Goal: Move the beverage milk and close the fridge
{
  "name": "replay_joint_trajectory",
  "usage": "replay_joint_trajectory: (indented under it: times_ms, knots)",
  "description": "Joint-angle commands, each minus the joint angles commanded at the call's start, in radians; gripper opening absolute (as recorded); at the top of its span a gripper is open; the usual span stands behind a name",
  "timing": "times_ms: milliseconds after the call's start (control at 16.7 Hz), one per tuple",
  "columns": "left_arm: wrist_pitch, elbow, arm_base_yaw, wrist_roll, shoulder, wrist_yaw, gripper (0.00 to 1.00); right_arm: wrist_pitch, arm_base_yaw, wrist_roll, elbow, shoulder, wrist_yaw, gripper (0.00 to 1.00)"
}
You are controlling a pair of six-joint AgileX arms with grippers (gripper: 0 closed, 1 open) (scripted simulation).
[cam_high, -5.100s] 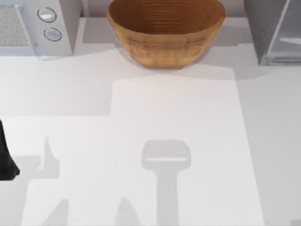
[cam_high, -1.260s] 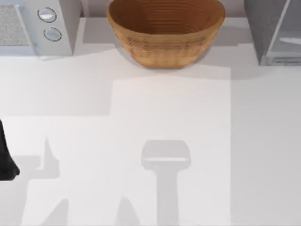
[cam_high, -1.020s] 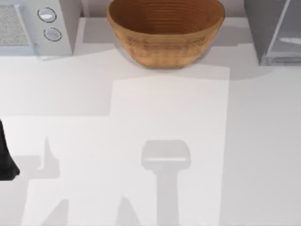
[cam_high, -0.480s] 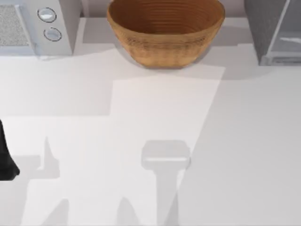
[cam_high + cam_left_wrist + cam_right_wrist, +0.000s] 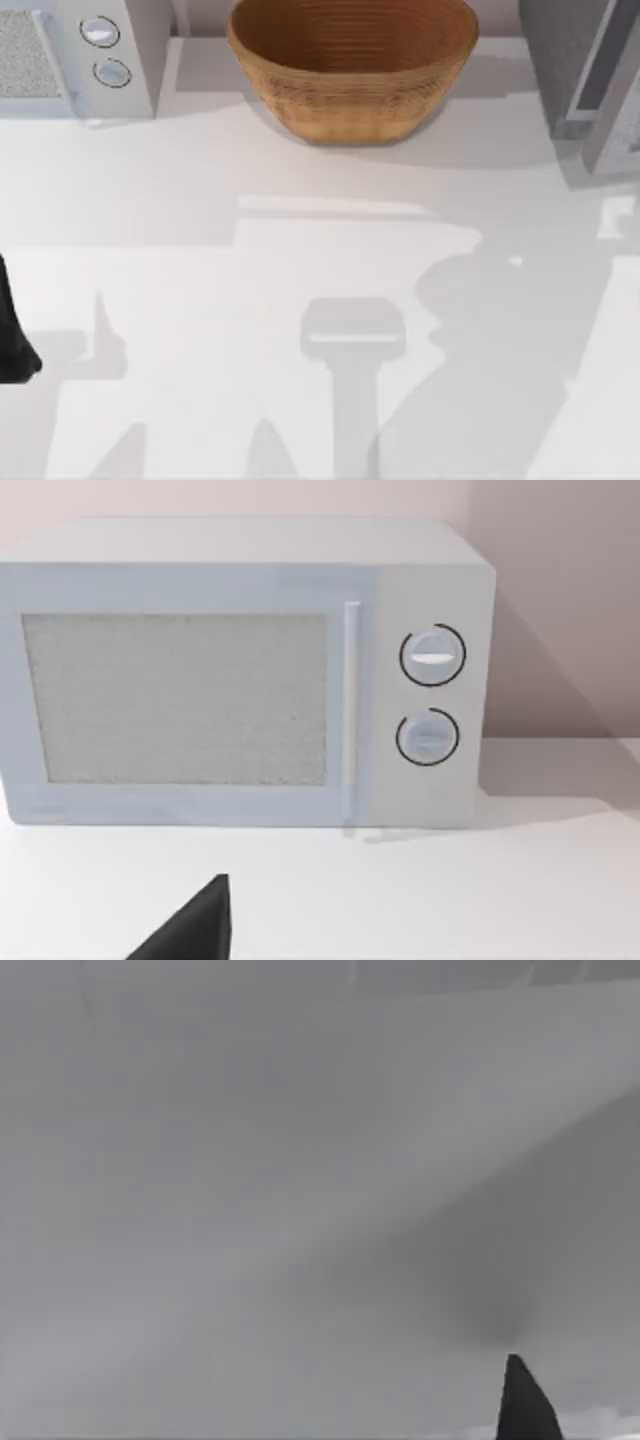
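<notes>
Since the earlier top views the grey speckled fridge [image 5: 590, 75] at the tabletop's [image 5: 200, 210] far right corner looks different: its pale door panel w/ light frame now angles across the cabinet front, and a big rounded shadow has come in over the right-front part of the tabletop. Brown wicker basket [image 5: 352, 65] at far edge centre and white appliance w/ two round knobs [image 5: 75, 55] at far left corner haven't shifted.

Blue milk carton: can't spot it anywhere, so its place can't be told; my guess is it's already inside the fridge, not verifiable.

Key relation: fridge door sits at the right side, so right arm is the nearer one by far. Right wrist view is just close grey surface, prob. the door or fridge wall, w/ one dark fingertip [image 5: 528, 1405] of the right claw low in view – can't tell spread or pressed together, nor if it's touching.

Left arm [image 5: 12, 335] parked at left edge; a dark tip of the left claw [image 5: 190, 930] faces the white appliance, state can't be told either
</notes>
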Motion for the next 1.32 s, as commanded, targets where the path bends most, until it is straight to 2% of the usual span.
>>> replay_joint_trajectory:
  times_ms: [180, 300, 780, 1320]
  knots:
    - [0.000, 0.000, 0.000, 0.000, 0.000, 0.000, 1.00, 0.059, 0.122, 0.130, -0.072, -0.038, 0.138, 1.00]
    - [0.000, 0.000, 0.000, 0.000, 0.000, 0.000, 1.00, 0.092, 0.164, 0.167, -0.098, -0.063, 0.178, 1.00]
    - [0.000, 0.000, 0.000, 0.000, 0.000, 0.000, 1.00, 0.090, 0.154, 0.166, -0.065, -0.031, 0.187, 1.00]
    - [0.000, 0.000, 0.000, 0.000, 0.000, 0.000, 1.00, 0.010, 0.155, 0.168, 0.320, 0.273, 0.194, 1.00]
